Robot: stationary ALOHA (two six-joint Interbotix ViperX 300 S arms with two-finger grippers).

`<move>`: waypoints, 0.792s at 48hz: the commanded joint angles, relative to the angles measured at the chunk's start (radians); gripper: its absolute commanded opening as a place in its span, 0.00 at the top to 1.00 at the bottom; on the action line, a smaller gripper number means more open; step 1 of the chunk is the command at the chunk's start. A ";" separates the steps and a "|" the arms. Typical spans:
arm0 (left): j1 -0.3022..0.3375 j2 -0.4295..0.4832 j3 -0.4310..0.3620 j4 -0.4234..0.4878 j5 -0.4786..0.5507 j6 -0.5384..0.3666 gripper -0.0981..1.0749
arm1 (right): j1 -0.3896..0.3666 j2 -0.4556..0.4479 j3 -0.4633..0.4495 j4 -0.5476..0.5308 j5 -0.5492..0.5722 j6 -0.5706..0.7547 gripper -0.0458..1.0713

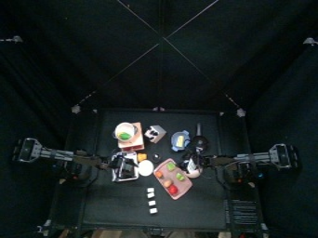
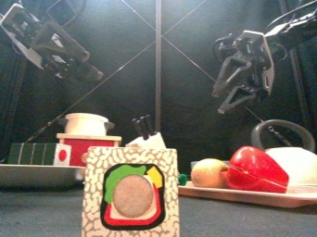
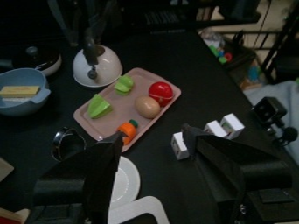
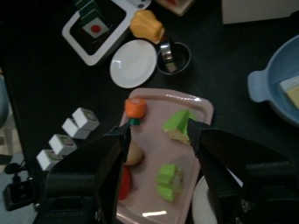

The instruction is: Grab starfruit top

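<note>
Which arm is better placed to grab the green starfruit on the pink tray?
Probably the right: the right hand hangs open over the pink tray with a starfruit piece nearly between the jaws. The left hand sits beside the tray.

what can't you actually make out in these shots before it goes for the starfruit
- Top view: the food on the pink tray is too small to tell apart.
- Front view: a patterned block in the foreground hides at most the tray's left end, and no starfruit shows there.
- Right wrist view: the right gripper fingers cover parts of the tray, hiding most of the red pepper.
- Left wrist view: which of the green pieces is the starfruit top cannot be told.
</note>
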 commanded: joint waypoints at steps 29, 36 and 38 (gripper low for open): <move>0.066 0.465 -0.396 0.112 0.095 0.130 0.14 | -0.296 -0.169 0.161 -0.020 -0.175 0.000 0.17; 0.061 0.560 -0.491 0.172 0.247 0.170 0.14 | -0.298 -0.166 0.187 -0.031 -0.212 -0.008 0.17; 0.058 0.581 -0.514 0.190 0.295 0.189 0.14 | -0.298 -0.164 0.195 -0.037 -0.225 -0.006 0.17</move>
